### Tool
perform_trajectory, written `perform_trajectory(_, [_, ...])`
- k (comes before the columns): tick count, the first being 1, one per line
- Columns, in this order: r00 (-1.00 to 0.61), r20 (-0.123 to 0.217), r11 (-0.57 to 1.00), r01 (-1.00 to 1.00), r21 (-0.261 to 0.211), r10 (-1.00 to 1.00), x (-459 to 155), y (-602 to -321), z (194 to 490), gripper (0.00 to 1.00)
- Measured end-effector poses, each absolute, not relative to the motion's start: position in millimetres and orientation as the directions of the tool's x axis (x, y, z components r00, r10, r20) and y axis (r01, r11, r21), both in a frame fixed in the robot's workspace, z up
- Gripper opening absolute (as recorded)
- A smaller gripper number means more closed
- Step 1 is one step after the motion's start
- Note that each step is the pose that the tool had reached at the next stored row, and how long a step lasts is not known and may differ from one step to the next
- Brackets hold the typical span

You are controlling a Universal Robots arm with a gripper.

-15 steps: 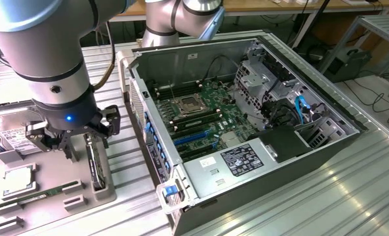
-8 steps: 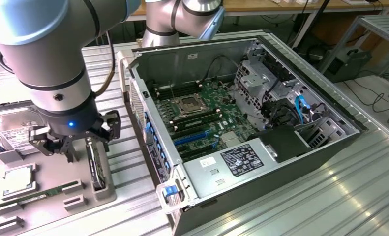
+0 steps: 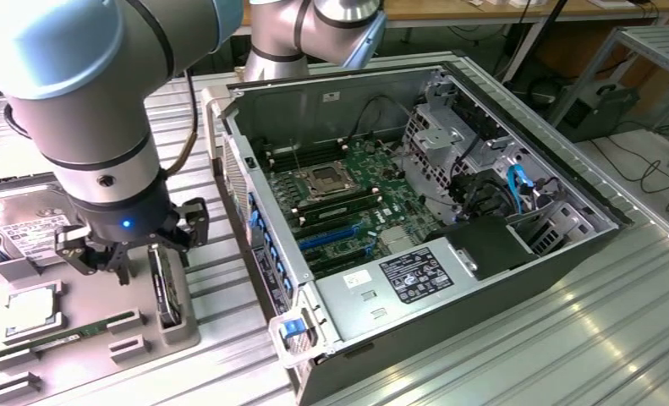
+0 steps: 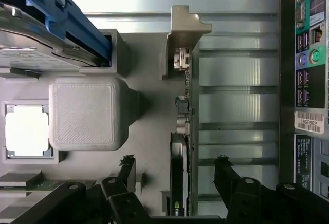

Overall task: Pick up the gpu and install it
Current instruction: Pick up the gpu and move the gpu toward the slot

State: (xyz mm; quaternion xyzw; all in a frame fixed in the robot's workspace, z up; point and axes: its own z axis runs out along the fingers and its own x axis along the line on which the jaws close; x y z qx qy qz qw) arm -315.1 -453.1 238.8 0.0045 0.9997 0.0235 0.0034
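Farthest from the open computer case [image 3: 424,211], toward the exterior view's left, we see a grey parts tray [image 3: 97,296] resting on the ribbed metal counter [image 3: 537,338]. On the tray's side away from the case sit a silver hard drive [image 3: 24,224], a square processor chip [image 3: 30,306] and a long narrow RAM stick [image 3: 69,334].

Closer to the case, the arm hangs over the tray with its claw [image 3: 125,258] pointing straight down. At the tray's edge nearest the case, the gpu [image 3: 165,292] stands on its long edge in a slot, just beside the case's outer wall and not yet lifted.

From the wrist we look down on the gpu [image 4: 178,178] as a thin dark slab, with its metal bracket at the end away from the camera. The claw [image 4: 175,160] is spread wide and grips nothing. One of its fingers [image 4: 127,168] lies on the tray side of the card, the other on the case side, and we see a gap between the card and each. The card's long axis runs along the lane between them, square to the line on which they close. We judge the card to be directly beneath the claw and roughly centred, so the pick-up has not begun.

Inside the case, the motherboard [image 3: 334,194] lies exposed.
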Motion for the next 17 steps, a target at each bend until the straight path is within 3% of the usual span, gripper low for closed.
perform_trajectory(10, [-1.0,-0.006,0.999,0.009,0.047,0.009,-315.2,-449.1,223.9,0.73])
perform_trajectory(12, [-1.0,-0.007,0.999,0.009,0.047,0.009,-315.2,-450.1,222.9,0.64])
perform_trajectory(14, [-1.0,-0.007,0.999,0.009,0.047,0.009,-315.2,-451.0,222.0,0.64])
perform_trajectory(15, [-1.0,-0.007,0.999,0.009,0.047,0.009,-315.2,-451.5,221.6,0.57])
perform_trajectory(17, [-1.0,-0.007,0.999,0.009,0.047,0.009,-315.2,-451.6,221.0,0.57])
